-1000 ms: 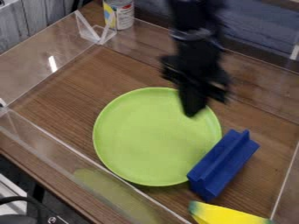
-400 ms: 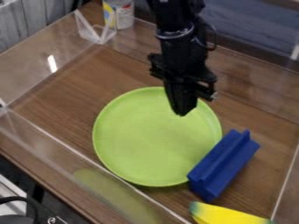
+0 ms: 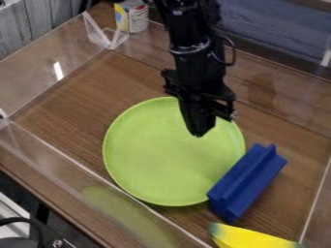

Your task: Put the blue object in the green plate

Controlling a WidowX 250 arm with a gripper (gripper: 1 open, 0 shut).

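Gripper pointing downward above the far side of the green plate, claw pressed together, with nothing visible pinched in it. Blue object lying tilted diagonally just beside the plate's near right edge, ridge running lengthwise, too close to that rim to tell whether touching or slightly overlapping, and not within the plate's flat middle. Yellow object at the bottom edge of the view, near the lower end of the blue object, and a can well apart, toward the far left corner of the wooden table.
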